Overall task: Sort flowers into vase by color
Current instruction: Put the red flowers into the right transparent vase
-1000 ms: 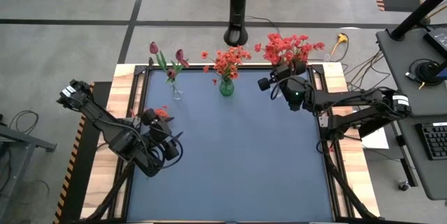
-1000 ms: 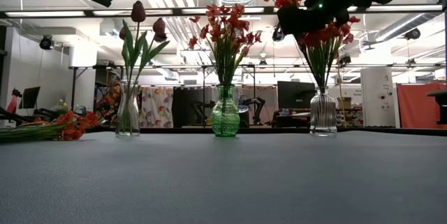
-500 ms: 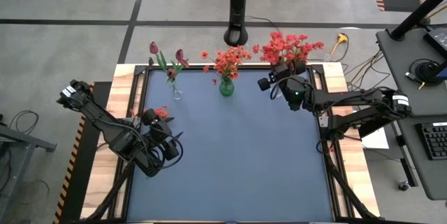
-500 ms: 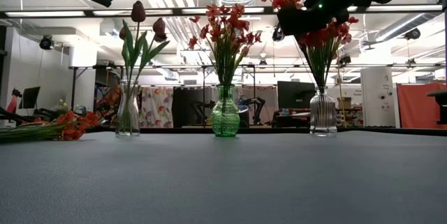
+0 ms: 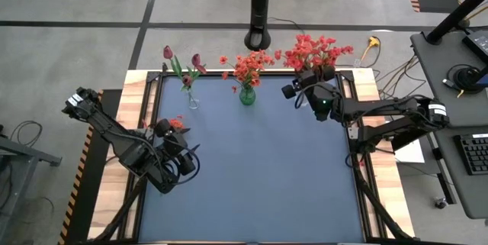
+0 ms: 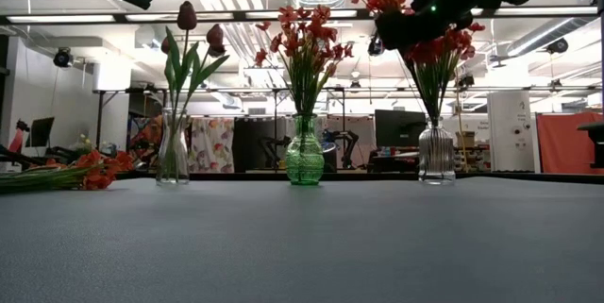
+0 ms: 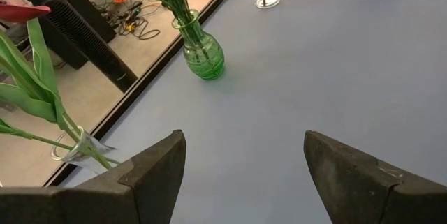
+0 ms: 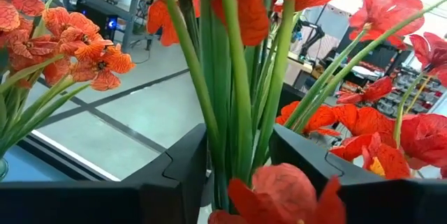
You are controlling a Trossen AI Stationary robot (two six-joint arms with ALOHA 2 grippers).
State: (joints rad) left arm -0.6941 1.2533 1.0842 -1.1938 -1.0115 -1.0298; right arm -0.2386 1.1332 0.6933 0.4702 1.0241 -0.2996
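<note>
Three vases stand along the table's far edge. A clear vase [image 6: 173, 147] holds maroon tulips [image 5: 180, 60]. A green vase [image 6: 304, 152] holds orange-red blooms [image 5: 249, 66]. A ribbed clear vase [image 6: 436, 152] holds the red flowers [image 5: 314, 50]. My right gripper [image 8: 237, 154] sits among the red flowers' stems just below the blooms, closing on them. My left gripper [image 7: 244, 140] hangs open over the table's left part, touching nothing. More orange-red flowers [image 6: 90, 171] lie flat at the table's left edge. My right gripper is closing around the bunch of green stems [image 8: 234, 123] between its two fingers, just under the blooms and above the vase mouth. The fingers [image 8: 178, 175] come about level from the near side, across the upright stems. The stems' lower ends [image 6: 434, 105] stand in the ribbed vase.
The blue mat [image 5: 259, 176] fills the middle and near part of the table, with wooden borders [image 5: 133, 107] at both sides. The right arm [image 5: 381, 111] reaches in from the right edge. A black pole [image 5: 261, 8] stands beyond the far edge.
The red blooms in my right gripper have drifted slightly toward the table's left. The vases, the loose flowers and the left arm have stayed where they were.
</note>
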